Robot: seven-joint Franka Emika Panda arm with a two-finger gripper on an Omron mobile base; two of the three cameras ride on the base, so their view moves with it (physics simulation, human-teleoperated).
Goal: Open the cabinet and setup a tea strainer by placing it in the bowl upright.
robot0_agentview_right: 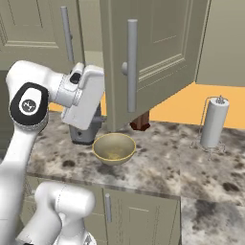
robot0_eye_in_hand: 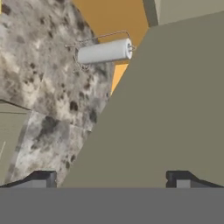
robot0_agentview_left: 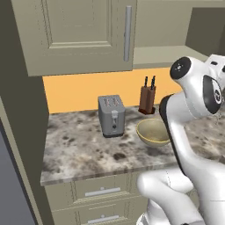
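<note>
The cabinet's right door (robot0_agentview_right: 158, 52) stands swung out over the counter, its long grey handle (robot0_agentview_right: 132, 72) facing me. The left door (robot0_agentview_left: 79, 30) is shut. The yellowish-tan bowl (robot0_agentview_right: 114, 147) sits empty on the counter below the open door, also seen beside the toaster as the bowl (robot0_agentview_left: 153, 132). My gripper (robot0_eye_in_hand: 111, 179) is open, fingertips far apart, right up against the open door's flat face (robot0_eye_in_hand: 175, 109). The white hand (robot0_agentview_right: 85, 100) hangs just left of that door's edge. The tea strainer is hidden.
A grey toaster (robot0_agentview_left: 111, 115) and a knife block (robot0_agentview_left: 148, 99) stand at the back of the marble counter (robot0_agentview_left: 83, 149). A paper towel roll (robot0_agentview_right: 213, 123) on a wire stand is to the right. Drawers (robot0_agentview_left: 102, 191) run under the counter edge.
</note>
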